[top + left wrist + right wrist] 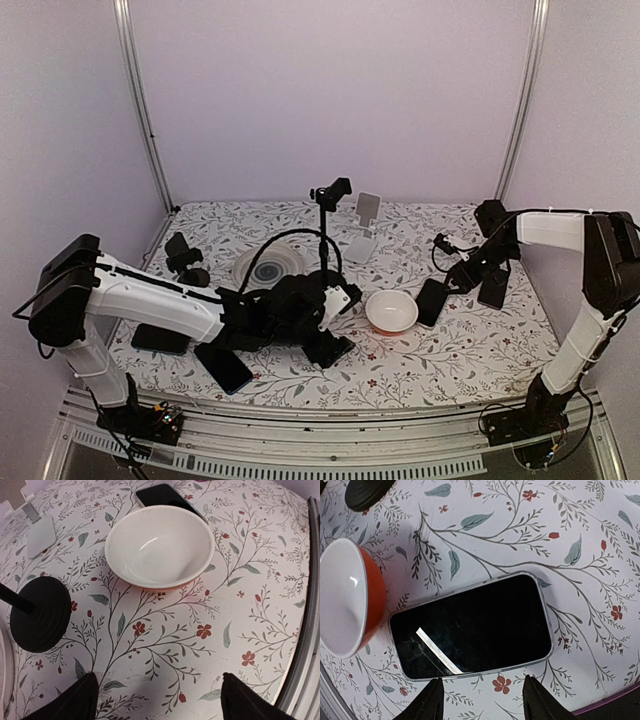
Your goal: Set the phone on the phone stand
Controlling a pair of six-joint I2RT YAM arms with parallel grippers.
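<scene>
While its dark glass is turned upward, the phone [470,625] is marked only by a pale streak of reflected light. It is laid flat on the flowered tablecloth [520,530], just beside the bowl [350,597], which is orange outside and white inside. From overhead, its long axis is seen to run away from the arm bases, with the far end leaned a little to the right. In the right wrist view it is stretched across the frame, one short end turned toward the bowl.

The right gripper [482,682] is poised over the cloth at the phone's long edge. Its fingers are spread and only cloth is seen between them. The left gripper [159,680] is placed low on the other side of the bowl, its fingers parted wide and nothing gripped.

The white phone stand [367,208] is set upright farther back, well apart from the phone. A black round base [40,614] is seen near the left gripper. A second phone [493,288] is laid just right of the right gripper.
</scene>
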